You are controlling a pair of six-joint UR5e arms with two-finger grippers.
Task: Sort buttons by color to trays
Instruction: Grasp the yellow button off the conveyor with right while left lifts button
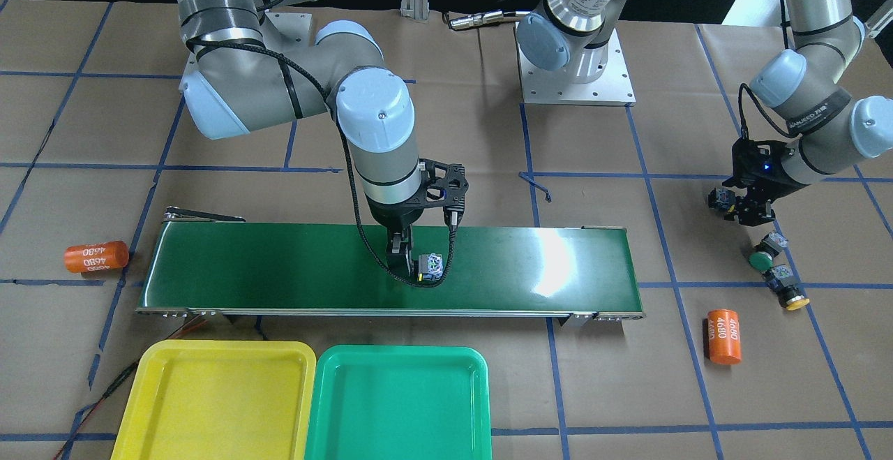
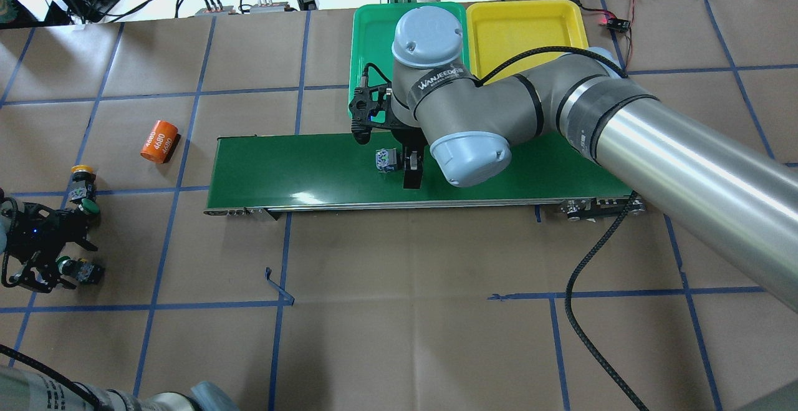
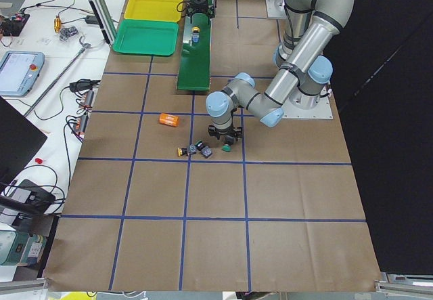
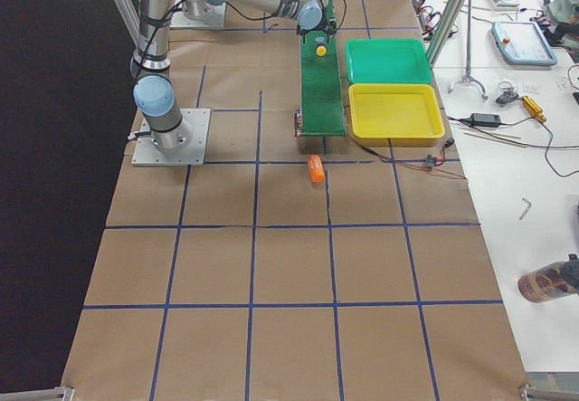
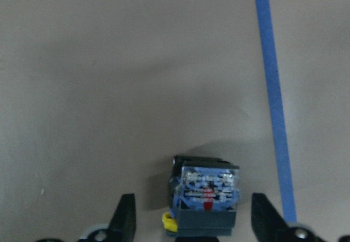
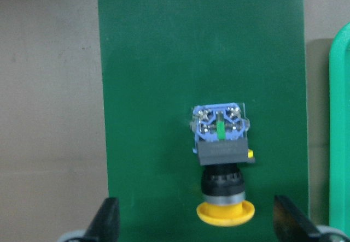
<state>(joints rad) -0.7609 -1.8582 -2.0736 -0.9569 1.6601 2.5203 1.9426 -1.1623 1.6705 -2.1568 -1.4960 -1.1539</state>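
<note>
A yellow-capped button (image 6: 220, 160) lies on its side on the dark-green belt (image 1: 279, 271). My right gripper (image 1: 411, 257) hangs open over it, one finger on each side. At the table's end, my left gripper (image 1: 743, 209) is open and straddles a button (image 5: 205, 195) on the paper; its cap looks green in the overhead view (image 2: 78, 269). A green-capped button (image 1: 764, 254) and a yellow-capped button (image 1: 788, 291) lie just beside it. The yellow tray (image 1: 216, 404) and the green tray (image 1: 398, 404) sit side by side beyond the belt, with nothing in them.
One orange cylinder marked 4680 (image 1: 96, 256) lies off the belt's end on my right. Another orange cylinder (image 1: 724, 336) lies near the loose buttons. A black cable (image 2: 592, 255) trails over the paper below the right arm.
</note>
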